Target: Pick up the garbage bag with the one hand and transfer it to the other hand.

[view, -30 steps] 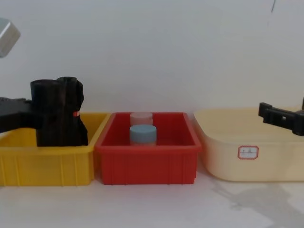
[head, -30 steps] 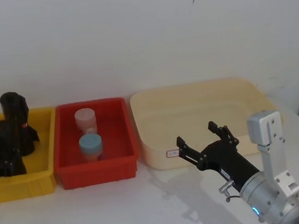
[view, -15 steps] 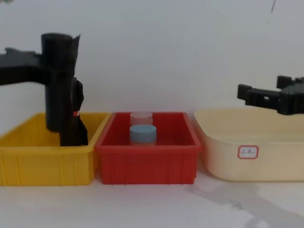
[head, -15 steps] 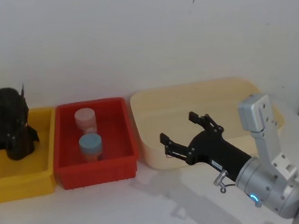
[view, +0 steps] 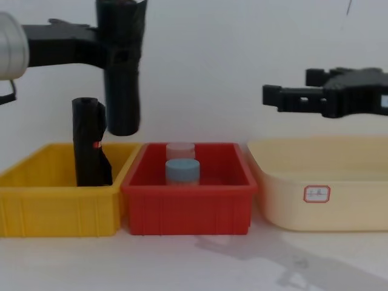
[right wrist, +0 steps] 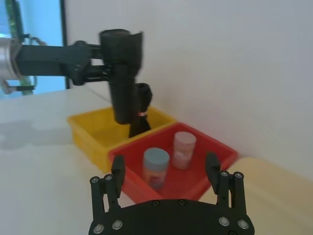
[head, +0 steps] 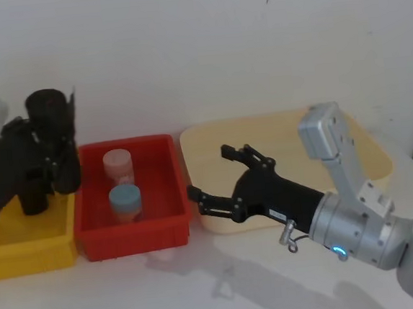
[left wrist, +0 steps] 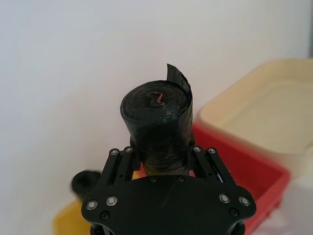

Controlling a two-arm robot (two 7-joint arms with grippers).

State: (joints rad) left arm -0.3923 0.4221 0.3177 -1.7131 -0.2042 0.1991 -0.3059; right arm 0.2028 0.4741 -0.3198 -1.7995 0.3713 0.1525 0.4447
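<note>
The garbage bag (view: 122, 73), a tall black roll with a loose flap at its top, hangs upright in the air above the edge between the yellow and red bins. My left gripper (view: 118, 51) comes in from the left and is shut on its upper half; in the left wrist view the fingers (left wrist: 123, 157) clamp the garbage bag (left wrist: 157, 128) on both sides. My right gripper (head: 208, 172) is open in front of the cream tub and points left toward the bag. From the right wrist the gripper (right wrist: 165, 166) faces the held bag (right wrist: 122, 73).
A second black roll with a red mark (view: 89, 142) stands in the yellow bin (view: 54, 209). The red bin (view: 188, 209) holds a pink-lidded jar (head: 118, 166) and a blue-lidded jar (head: 125, 203). A cream tub (view: 321, 200) sits at the right. A white wall stands close behind.
My left gripper has lifted the bag out of the yellow bin and carried it up and to the right. My right gripper has risen and reached left, still open.
</note>
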